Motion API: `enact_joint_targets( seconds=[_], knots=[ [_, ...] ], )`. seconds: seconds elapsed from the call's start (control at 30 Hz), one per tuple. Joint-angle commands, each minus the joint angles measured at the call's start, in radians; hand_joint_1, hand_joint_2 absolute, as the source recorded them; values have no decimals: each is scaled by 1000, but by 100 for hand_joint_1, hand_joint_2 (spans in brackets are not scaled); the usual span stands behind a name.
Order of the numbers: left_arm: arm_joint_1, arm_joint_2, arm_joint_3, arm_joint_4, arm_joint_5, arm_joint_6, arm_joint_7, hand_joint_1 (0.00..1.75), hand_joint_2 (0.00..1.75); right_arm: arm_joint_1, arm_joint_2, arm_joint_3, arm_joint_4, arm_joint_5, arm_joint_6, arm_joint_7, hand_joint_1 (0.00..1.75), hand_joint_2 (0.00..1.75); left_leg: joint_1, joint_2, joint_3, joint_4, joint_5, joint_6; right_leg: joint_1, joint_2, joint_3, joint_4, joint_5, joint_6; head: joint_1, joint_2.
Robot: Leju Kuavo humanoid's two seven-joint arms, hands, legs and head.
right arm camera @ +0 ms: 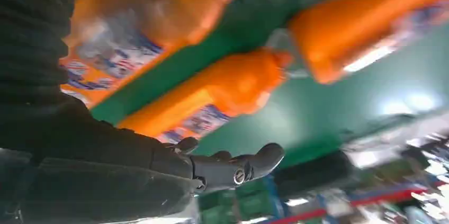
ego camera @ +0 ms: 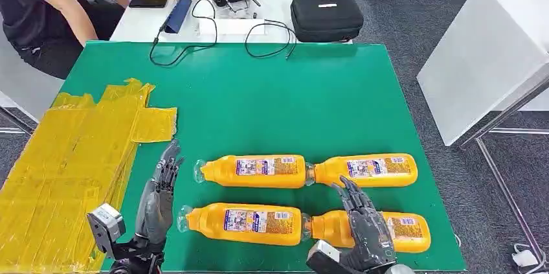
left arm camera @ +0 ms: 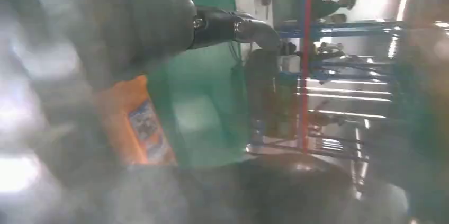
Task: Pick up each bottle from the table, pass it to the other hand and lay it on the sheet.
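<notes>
Four orange bottles lying flat on the green desk (ego camera: 336, 86), two rows of two. Far row: far-left bottle (ego camera: 256, 171) and far-right bottle (ego camera: 369, 170), cap to base, touching or nearly so. Near row: near-left bottle (ego camera: 241, 220) and near-right bottle (ego camera: 382, 230) — the latter partly hidden under the right hand (ego camera: 364, 225). Right hand spread open over that bottle, fingers apart, pointing toward 12 o'clock; contact cannot be judged. Left hand (ego camera: 158, 199) released too, fingers loosely extended, holding nothing, just at 9 o'clock of the near-left bottle. Yellow sheet (ego camera: 71, 170) crumpled across the desk's 9 o'clock edge — no bottle on it. At 12 o'clock, a black case (ego camera: 325, 16); at 10 o'clock, a seated person (ego camera: 48, 11).
</notes>
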Motion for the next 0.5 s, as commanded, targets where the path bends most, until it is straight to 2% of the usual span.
enact_joint_targets(
  seconds=[0.03, 0.23, 0.33, 0.37, 0.5],
  knots=[
    [21, -32, 69, 6, -12, 2, 28, 0, 0, 6, 2, -48, 77, 78, 85, 130, 0, 175, 0, 0, 4, -1, -1, 0, 0, -1, 4, -1, -1, 0, 0, 0],
    [31, -49, 92, -25, -6, -1, 47, 0, 0, 18, 14, -90, 75, 111, 176, 228, 0, 175, 0, 1, 7, -1, -3, 0, 0, -1, 7, -1, -2, -1, 0, 0],
    [32, -49, 102, -24, -4, -4, 49, 0, 0, 37, 12, -117, 74, 100, 199, 245, 0, 175, 0, 0, 2, -1, -1, 0, 0, -1, 2, -1, -1, 0, 0, 0],
    [31, -49, 104, -23, -3, -5, 49, 0, 0, 39, 10, -119, 74, 103, 204, 247, 0, 175, 0, 0, 6, -1, -2, 0, 0, -1, 6, -1, -2, 0, 0, 0],
    [29, -52, 110, -19, -2, -9, 51, 0, 0, 43, 10, -122, 74, 121, 230, 261, 0, 175, 0, 0, 4, -1, -2, 0, 0, -1, 4, -1, -1, 0, 0, 0]
  ],
)
